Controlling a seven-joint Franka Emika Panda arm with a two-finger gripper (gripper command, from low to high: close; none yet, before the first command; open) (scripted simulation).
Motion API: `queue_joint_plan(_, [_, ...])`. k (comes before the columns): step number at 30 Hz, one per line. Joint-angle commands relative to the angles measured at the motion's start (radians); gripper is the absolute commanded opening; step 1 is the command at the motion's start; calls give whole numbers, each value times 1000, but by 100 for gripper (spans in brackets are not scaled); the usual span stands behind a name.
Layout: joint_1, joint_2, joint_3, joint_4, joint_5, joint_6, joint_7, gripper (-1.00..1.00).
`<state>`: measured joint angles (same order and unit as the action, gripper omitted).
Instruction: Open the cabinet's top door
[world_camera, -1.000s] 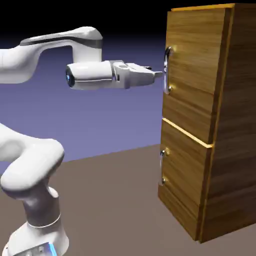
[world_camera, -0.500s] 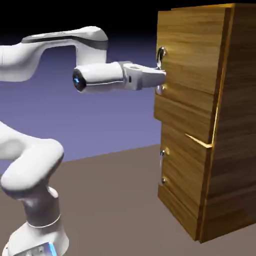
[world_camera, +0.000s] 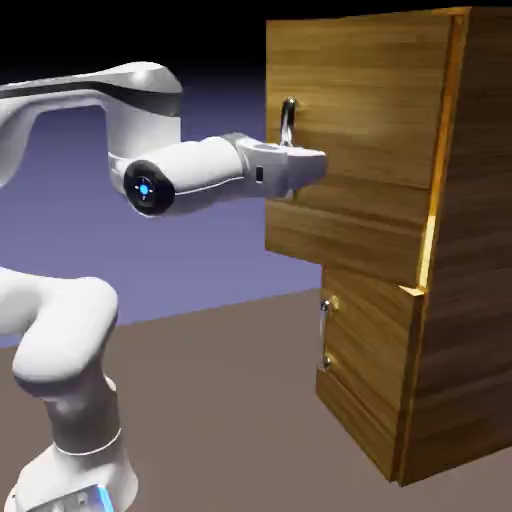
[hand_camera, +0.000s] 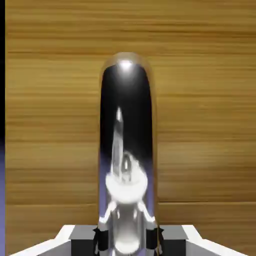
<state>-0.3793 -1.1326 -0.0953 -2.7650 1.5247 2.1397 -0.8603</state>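
Observation:
The cabinet (world_camera: 465, 300) stands at the exterior view's right. Its top door (world_camera: 350, 110) hangs swung out toward the arm, hinged along the light orange edge. My gripper (world_camera: 297, 172) is shut on the door's vertical silver bar handle (world_camera: 288, 118), whose upper end rises above the hand. In the hand view the shiny handle (hand_camera: 127, 145) runs up the middle in front of the door's wood grain (hand_camera: 205, 110). The gripper (hand_camera: 127, 239) clamps that bar at the bottom edge, with one dark fingertip (hand_camera: 102, 239) pressed against each side.
Below the open panel, the shorter lower door (world_camera: 370, 360) sits flush with its small silver handle (world_camera: 324, 335). The white arm (world_camera: 70, 340) rises from the lower left, and the brown tabletop (world_camera: 230, 420) stretches between the arm's base and the cabinet.
The gripper closed on the bar handle and pulled it left, away from the cabinet. The top door swung from flush to well open, and the hand turned with it.

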Motion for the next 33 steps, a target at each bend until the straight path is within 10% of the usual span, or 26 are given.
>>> queue_joint_plan(1, [3,7,-36,6,-34,-37,-1,-100])
queue_joint_plan(33, [752,679,-1195,787,-573,-1224,-201,-100])
